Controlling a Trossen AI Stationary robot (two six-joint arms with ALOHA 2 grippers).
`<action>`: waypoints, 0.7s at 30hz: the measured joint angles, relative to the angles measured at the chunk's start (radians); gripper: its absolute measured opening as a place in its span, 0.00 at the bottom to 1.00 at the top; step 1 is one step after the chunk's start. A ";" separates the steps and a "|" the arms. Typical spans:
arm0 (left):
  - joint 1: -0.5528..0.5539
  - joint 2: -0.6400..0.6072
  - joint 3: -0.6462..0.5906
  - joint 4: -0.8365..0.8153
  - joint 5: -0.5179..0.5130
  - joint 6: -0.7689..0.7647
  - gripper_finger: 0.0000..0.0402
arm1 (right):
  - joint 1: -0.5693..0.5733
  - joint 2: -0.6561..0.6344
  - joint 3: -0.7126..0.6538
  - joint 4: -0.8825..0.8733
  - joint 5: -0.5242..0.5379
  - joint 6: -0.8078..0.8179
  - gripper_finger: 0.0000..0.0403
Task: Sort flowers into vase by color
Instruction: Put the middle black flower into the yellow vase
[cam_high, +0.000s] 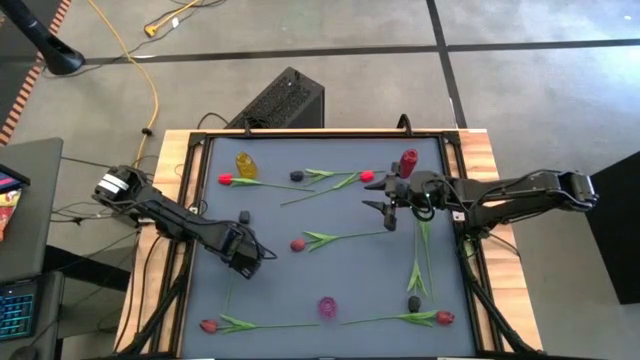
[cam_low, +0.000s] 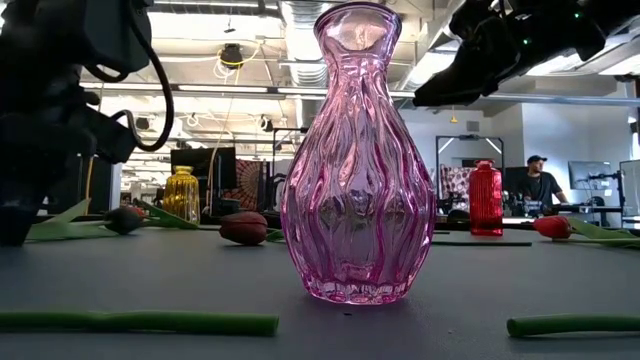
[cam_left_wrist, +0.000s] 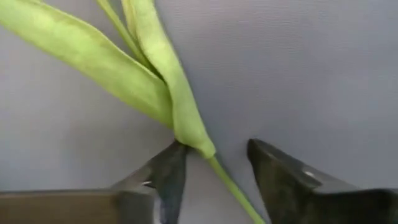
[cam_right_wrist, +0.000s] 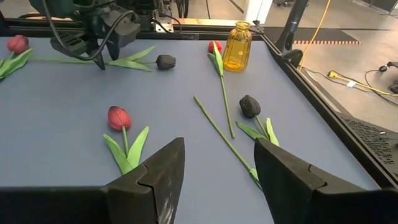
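Observation:
Several tulips lie flat on the grey mat (cam_high: 330, 275), with red heads (cam_high: 297, 244) and near-black heads (cam_high: 244, 216). A yellow vase (cam_high: 245, 163) and a red vase (cam_high: 408, 160) stand near the far edge, and a pink vase (cam_high: 327, 307) stands near the near edge. My left gripper (cam_high: 248, 262) is down at the mat and open. Its fingers straddle a green stem (cam_left_wrist: 231, 188) just below the leaves (cam_left_wrist: 155, 74). My right gripper (cam_high: 385, 212) hangs open above the mat beside the red vase, over a stem (cam_right_wrist: 227, 142). My left gripper comes from above, with its fingers across the stem lying on the mat. One fingertip (cam_left_wrist: 173, 158) stands right against the base of the leaves (cam_left_wrist: 189, 138). I cannot tell whether it touches. The other finger stands apart from the stem.
A raised black frame (cam_high: 455, 200) borders the mat. Cables and a black box (cam_high: 280, 100) lie beyond the far edge. A tulip with a near-black head (cam_right_wrist: 249, 104) and a red one (cam_right_wrist: 119, 118) lie below the right gripper. A person stands far back in the room (cam_low: 538, 180).

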 joint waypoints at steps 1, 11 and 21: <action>0.002 0.000 0.000 0.002 0.002 0.003 0.30 | 0.000 0.000 0.000 0.000 0.000 0.000 0.55; 0.001 -0.051 -0.008 0.025 -0.083 0.048 0.02 | 0.000 0.000 0.000 0.000 0.000 0.001 0.55; 0.024 -0.291 -0.007 0.198 -0.669 0.178 0.00 | 0.000 0.000 0.000 0.001 0.000 0.003 0.55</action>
